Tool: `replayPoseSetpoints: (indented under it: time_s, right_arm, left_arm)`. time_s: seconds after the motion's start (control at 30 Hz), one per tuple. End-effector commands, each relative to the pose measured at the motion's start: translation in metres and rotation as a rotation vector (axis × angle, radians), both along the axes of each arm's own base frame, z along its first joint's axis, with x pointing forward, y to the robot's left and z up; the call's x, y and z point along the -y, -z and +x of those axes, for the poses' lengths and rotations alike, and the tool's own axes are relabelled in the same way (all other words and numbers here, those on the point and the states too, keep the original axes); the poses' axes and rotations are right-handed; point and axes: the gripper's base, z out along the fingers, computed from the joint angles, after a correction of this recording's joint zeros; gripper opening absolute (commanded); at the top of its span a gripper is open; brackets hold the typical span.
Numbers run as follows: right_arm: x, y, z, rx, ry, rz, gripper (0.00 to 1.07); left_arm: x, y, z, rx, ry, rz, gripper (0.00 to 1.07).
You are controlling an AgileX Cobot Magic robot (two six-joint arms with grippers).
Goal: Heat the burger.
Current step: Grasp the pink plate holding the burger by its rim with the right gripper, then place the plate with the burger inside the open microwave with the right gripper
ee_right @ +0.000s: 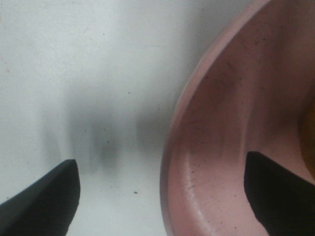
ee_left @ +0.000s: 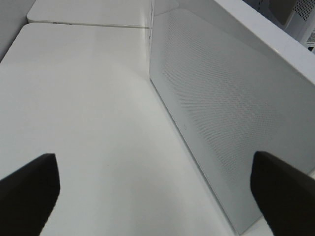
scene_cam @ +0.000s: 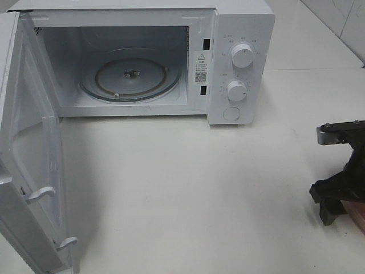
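Both left gripper (ee_left: 153, 162) and right gripper (ee_right: 161, 160) gape; the pink plate (ee_right: 221, 147) shows clearly only from right wrist.

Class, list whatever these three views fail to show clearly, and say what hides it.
- Burger: no view shows it plainly. The right wrist view is blurred and cuts off at the pink plate.
- Right hand: cut off by the exterior view's right edge.
- Left hand: outside the exterior view; only its fingertips show in the left wrist view.
- Microwave dial labels: too small to read in the exterior view.
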Motion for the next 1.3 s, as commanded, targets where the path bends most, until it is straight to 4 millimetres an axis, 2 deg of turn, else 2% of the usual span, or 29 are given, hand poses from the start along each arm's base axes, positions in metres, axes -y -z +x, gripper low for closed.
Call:
replayPoseSetpoints:
  time_s: [0.03, 0.17, 0.27, 0.3, 0.33, 0.37, 0.4, 0.43, 0.47, 0.5, 0.53, 0.57, 0.6, 0.63, 0.67, 0.7, 0.73, 0.8, 1.3]
  right_arm:
    - [0.0013, 0.0063, 0.002, -0.001, -0.002, -0.001, 0.82]
    - [0.0014, 0.0066, 0.0026, 0.004, -0.007, -0.002, 0.79]
    - [0.0015, 0.0066, 0.0023, 0.0, -0.006, -0.003, 0.73]
    - [0.0016, 0.0067, 0.0016, -0.003, 0.011, -0.004, 0.66]
    - [0.0016, 0.0067, 0.0016, -0.003, 0.011, -0.004, 0.66]
    - [0.0016, 0.0067, 0.0016, 0.001, 0.038, -0.004, 0.57]
    - [0.0016, 0.0067, 0.0016, 0.001, 0.038, -0.004, 0.57]
    - [0.0015, 0.0067, 0.0017, 0.002, 0.046, -0.004, 0.49]
    - [0.0015, 0.0067, 0.0017, 0.002, 0.046, -0.004, 0.49]
    - [0.0015, 0.0067, 0.0018, 0.003, 0.045, -0.004, 0.44]
    - [0.0014, 0.0067, 0.002, 0.005, 0.046, -0.003, 0.35]
    - [0.0014, 0.0067, 0.002, 0.005, 0.046, -0.003, 0.35]
    - [0.0016, 0.0067, 0.0015, 0.001, 0.046, -0.004, 0.25]
    - [0.0017, 0.0067, 0.0016, 0.001, 0.042, -0.005, 0.2]
    - [0.0017, 0.0067, 0.0016, 0.001, 0.042, -0.005, 0.2]
    - [0.0021, 0.0066, 0.002, 0.004, 0.032, -0.01, 0.12]
    - [0.0021, 0.0066, 0.002, 0.004, 0.032, -0.01, 0.12]
    - [0.0024, 0.0066, 0.0023, 0.006, 0.027, -0.013, 0.02]
    - [0.0026, 0.0043, 0.0016, 0.008, 0.036, -0.033, 0.0]
  left_arm:
    - [-0.0001, 0.0, -0.0022, 0.024, -0.002, -0.001, 0.98]
    - [-0.0001, 0.0, -0.0022, 0.024, -0.002, -0.001, 0.98]
    - [-0.0001, 0.0, -0.0022, 0.024, -0.002, -0.001, 0.98]
    - [-0.0001, 0.0, -0.0022, 0.024, -0.002, -0.001, 0.98]
    - [-0.0001, 0.0, -0.0022, 0.024, -0.002, -0.001, 0.98]
    - [-0.0001, 0.0, -0.0022, 0.024, -0.002, -0.001, 0.98]
    - [-0.0001, 0.0, -0.0022, 0.024, -0.002, -0.001, 0.98]
    - [-0.0001, 0.0, -0.0022, 0.024, -0.002, -0.001, 0.98]
    - [-0.0001, 0.0, -0.0022, 0.024, -0.002, -0.001, 0.98]
    - [-0.0001, 0.0, -0.0022, 0.024, -0.002, -0.001, 0.98]
    - [-0.0001, 0.0, -0.0022, 0.024, -0.002, -0.001, 0.98]
    - [-0.0001, 0.0, -0.0022, 0.024, -0.002, -0.001, 0.98]
    - [-0.0001, 0.0, -0.0022, 0.024, -0.002, -0.001, 0.98]
    - [-0.0001, 0.0, -0.0022, 0.024, -0.002, -0.001, 0.98]
    - [-0.0001, 0.0, -0.0022, 0.024, -0.002, -0.001, 0.98]
    - [-0.0001, 0.0, -0.0022, 0.024, -0.002, -0.001, 0.98]
    - [-0.0001, 0.0, -0.0022, 0.024, -0.002, -0.001, 0.98]
    - [-0.0001, 0.0, -0.0022, 0.024, -0.002, -0.001, 0.98]
    - [-0.0001, 0.0, -0.0022, 0.024, -0.002, -0.001, 0.98]
